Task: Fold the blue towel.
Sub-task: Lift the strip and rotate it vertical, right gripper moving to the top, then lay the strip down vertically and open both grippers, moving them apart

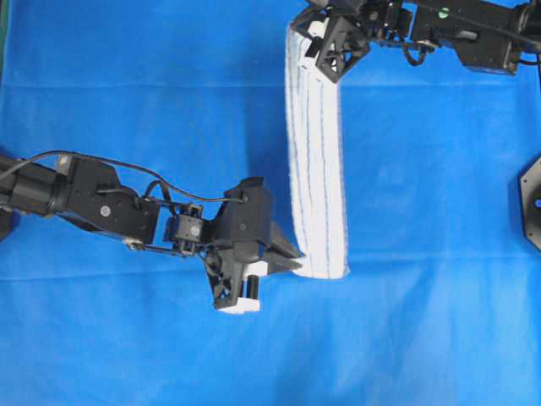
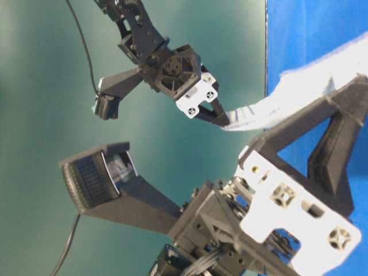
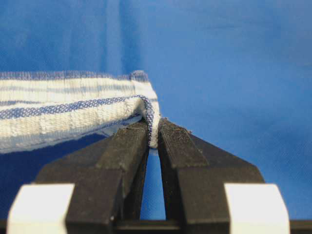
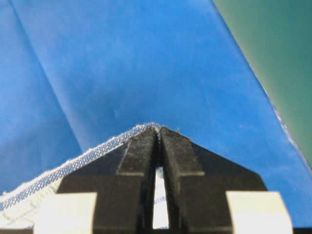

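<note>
Two end effectors each pinch one end of the blue towel [image 1: 317, 152], yet much of each grip is masked. From overhead, the right end effector [image 1: 314, 34] is cut by the far edge of the frame and its fingertips sit under the black housing; the left end effector [image 1: 292, 260] shows only dark tapered fingers meeting the towel's near end. The table-level view is crowded by one wrist's black-and-white bracket, so the towel appears there only as a pale strip.

Stretched into a long narrow band, the towel runs from near the bench's far edge toward the middle of the bench. It looks white with thin dark-blue and light-blue stripes lengthwise. The left wrist view shows its coarse woven texture and a stitched blue hem, a corner folded between the closed fingers [image 3: 124, 151]. The right wrist view shows a blue-edged hem clamped at the fingers' tips. Beneath lies a plain blue cloth [image 1: 439, 321] with faint creases.
</note>
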Controlling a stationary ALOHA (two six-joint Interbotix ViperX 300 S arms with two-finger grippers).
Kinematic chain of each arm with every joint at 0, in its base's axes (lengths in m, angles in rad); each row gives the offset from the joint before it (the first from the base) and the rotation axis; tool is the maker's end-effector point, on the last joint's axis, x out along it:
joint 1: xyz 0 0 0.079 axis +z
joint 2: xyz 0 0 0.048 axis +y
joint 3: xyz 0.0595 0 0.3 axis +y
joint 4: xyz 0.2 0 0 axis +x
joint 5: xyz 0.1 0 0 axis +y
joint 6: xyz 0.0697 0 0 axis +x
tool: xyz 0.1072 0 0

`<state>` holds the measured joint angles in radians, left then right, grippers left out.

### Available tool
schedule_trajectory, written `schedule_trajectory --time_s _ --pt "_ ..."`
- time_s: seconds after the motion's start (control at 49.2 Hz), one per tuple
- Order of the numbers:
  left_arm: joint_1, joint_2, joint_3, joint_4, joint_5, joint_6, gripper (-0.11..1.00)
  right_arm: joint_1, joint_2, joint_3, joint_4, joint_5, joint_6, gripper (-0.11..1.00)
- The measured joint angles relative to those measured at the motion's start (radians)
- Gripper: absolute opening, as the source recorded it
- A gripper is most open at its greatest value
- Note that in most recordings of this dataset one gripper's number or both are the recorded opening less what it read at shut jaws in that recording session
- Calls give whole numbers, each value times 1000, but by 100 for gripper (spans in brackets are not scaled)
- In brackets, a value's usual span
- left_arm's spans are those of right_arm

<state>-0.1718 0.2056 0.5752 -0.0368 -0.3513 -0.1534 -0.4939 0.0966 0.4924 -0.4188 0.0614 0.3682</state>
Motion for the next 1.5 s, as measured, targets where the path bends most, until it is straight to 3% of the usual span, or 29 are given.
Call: schedule_trajectory --time_s 0.325,0.366,0.447,0.488,0.61,0.671,0.711,0.833,0.976,1.179,1.504 --pt "2 -2 3 -2 15 -2 5 0 2 0 0 11 3 3" --pt "3 -2 3 -2 20 -2 8 0 2 0 -2 12 3 4" --pt "5 -2 5 -2 38 -2 25 0 2 -2 0 18 3 5" --pt "3 -3 5 -2 54 -2 35 0 2 0 -2 21 3 11" --pt "5 -29 14 0 123 -3 62 0 2 0 -2 38 3 48" --pt "3 -57 25 0 173 -3 70 0 2 -2 -2 46 2 63" --pt "5 -81 34 -2 215 -3 70 0 -2 0 -2 54 2 67" --pt "5 -173 74 -2 334 -5 69 0 -32 9 0 71 2 61" --pt "5 -298 135 0 388 -5 69 -2 -103 64 -2 77 2 61" --pt "44 -436 229 0 382 -5 69 -3 -235 192 0 72 6 61" --pt "225 -586 345 3 268 9 69 84 -466 416 11 -3 29 61"
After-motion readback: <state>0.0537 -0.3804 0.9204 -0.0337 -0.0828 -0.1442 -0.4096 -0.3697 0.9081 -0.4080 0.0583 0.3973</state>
